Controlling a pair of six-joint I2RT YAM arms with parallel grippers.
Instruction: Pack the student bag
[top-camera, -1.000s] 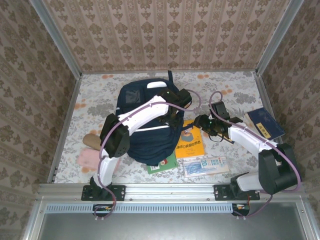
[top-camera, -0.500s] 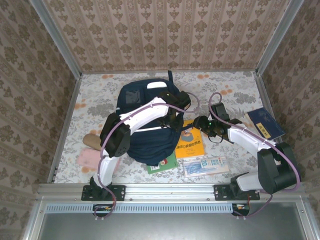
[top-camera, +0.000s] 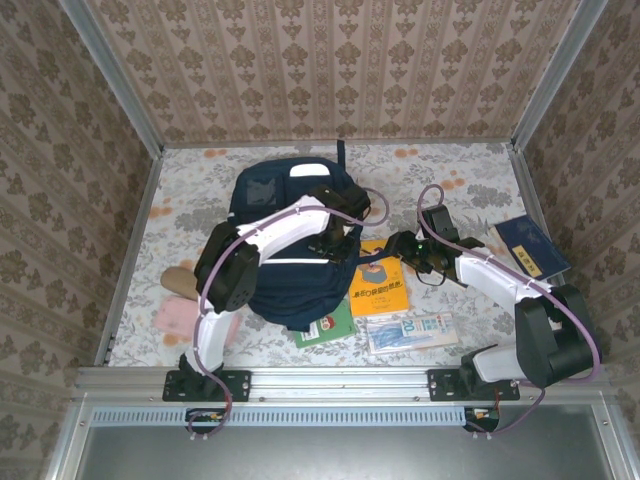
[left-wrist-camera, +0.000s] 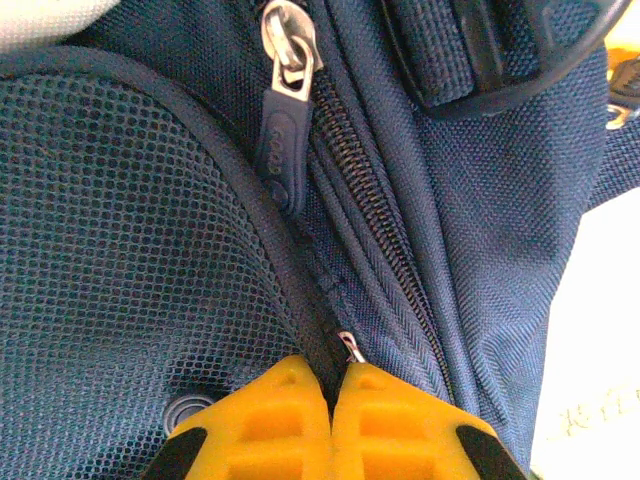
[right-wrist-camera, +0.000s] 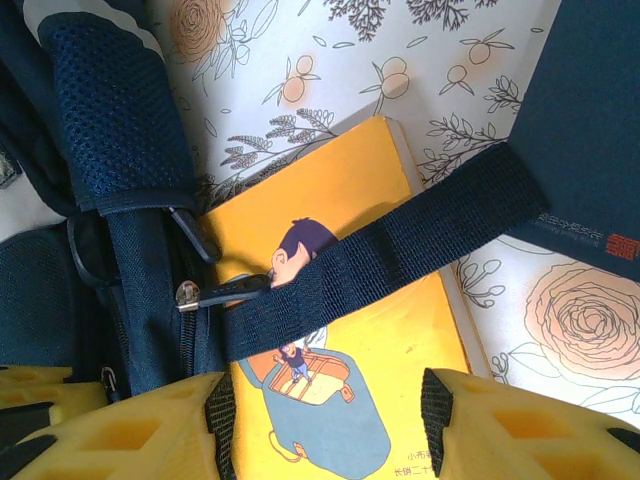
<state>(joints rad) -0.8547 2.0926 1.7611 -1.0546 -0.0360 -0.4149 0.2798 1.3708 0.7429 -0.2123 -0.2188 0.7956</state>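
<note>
On the surface, top view: student bag lies flat at centre-left.
Beside the bag, top view: yellow book touches its right side; navy book lies well apart, far right.
Left wrist view, left pincer: fully closed at the bag's zip line, with a small metal tab poking out between the tips; whether the tab is gripped, cannot tell.
Right wrist view, right pincer: jaws stand apart, nothing held, above a dark strap that crosses the yellow book.
</note>
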